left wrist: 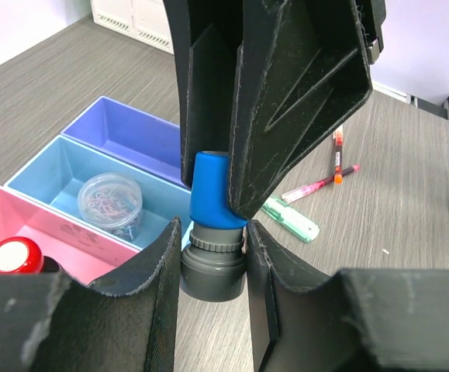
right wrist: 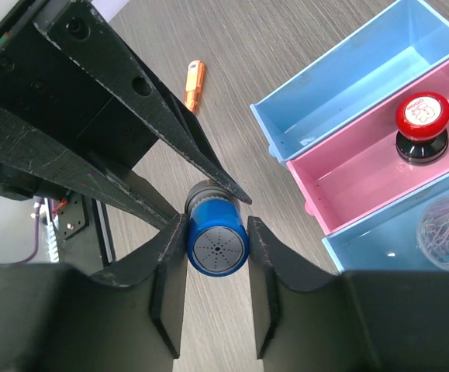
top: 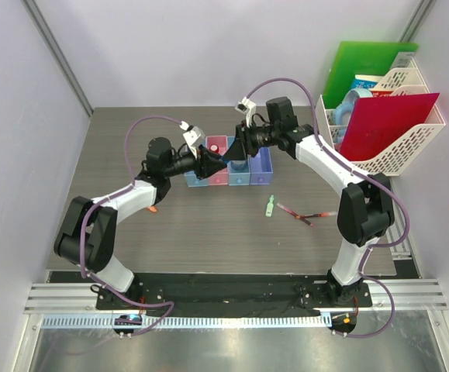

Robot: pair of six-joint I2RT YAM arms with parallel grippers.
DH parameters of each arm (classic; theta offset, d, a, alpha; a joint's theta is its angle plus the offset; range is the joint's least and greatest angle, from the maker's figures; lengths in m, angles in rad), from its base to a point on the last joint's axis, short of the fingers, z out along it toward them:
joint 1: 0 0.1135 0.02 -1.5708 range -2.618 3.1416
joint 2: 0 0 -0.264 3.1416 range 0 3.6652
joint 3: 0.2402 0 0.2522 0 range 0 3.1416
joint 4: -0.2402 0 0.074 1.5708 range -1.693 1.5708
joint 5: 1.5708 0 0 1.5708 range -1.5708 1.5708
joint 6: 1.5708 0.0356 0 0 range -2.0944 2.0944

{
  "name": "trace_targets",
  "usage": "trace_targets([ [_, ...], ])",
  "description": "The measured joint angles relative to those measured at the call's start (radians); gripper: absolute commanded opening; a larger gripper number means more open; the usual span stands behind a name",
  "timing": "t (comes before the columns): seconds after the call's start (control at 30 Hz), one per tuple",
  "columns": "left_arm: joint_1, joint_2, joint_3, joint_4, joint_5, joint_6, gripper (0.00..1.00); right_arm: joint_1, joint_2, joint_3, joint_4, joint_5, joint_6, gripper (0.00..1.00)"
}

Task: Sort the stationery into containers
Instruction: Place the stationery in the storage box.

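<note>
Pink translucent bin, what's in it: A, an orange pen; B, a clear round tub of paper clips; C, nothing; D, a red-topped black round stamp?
D: the red-topped black round stamp stands alone inside the pink translucent bin in both wrist views.

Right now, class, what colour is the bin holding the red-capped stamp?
Pink. The bin with the stamp inside shows best in the right wrist view.

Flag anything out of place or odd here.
One blue-and-grey cylinder is clamped by both hands: the left hand on its grey end, the right hand on its blue end. The orange piece, green piece and red pens lie loose on the table, outside the bins.
</note>
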Motion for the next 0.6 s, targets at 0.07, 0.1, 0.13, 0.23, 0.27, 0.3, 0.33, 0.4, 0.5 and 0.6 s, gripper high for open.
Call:
trace_targets([
  [0.07,0.0,0.0,0.0,-0.003,0.0,0.007,0.0,0.002,-0.001,0.0,-0.001,0.008,-0.002,0.17],
  [0.1,0.0,0.001,0.0,-0.005,-0.001,0.009,0.0,0.003,-0.002,0.0,-0.002,0.01,-0.003,0.15],
  [0.13,0.0,0.001,0.0,-0.006,-0.002,0.011,0.03,0.004,-0.002,0.0,-0.002,0.011,-0.005,0.1],
  [0.23,0.0,0.005,0.001,-0.007,-0.002,0.015,0.17,0.006,-0.002,0.0,-0.002,0.021,-0.008,0.07],
  [0.27,0.0,0.006,0.001,-0.007,-0.002,0.017,0.28,0.008,-0.002,0.0,-0.003,0.024,-0.008,0.08],
  [0.3,0.0,0.007,0.001,-0.007,-0.002,0.019,0.42,0.01,-0.002,0.0,-0.003,0.027,-0.009,0.07],
  [0.33,0.0,0.008,0.003,-0.01,-0.002,0.022,0.66,0.013,-0.002,0.0,-0.005,0.031,-0.009,0.07],
  [0.4,0.0,0.011,0.009,-0.025,-0.002,0.03,0.76,0.018,-0.002,0.0,-0.007,0.044,-0.01,0.07],
  [0.5,0.0,0.011,0.016,-0.058,-0.003,0.04,1.0,0.022,-0.002,0.0,-0.008,0.061,-0.012,0.07],
  [0.6,0.0,0.01,0.02,-0.084,-0.003,0.037,1.0,0.026,-0.002,0.0,-0.009,0.074,-0.012,0.06],
])
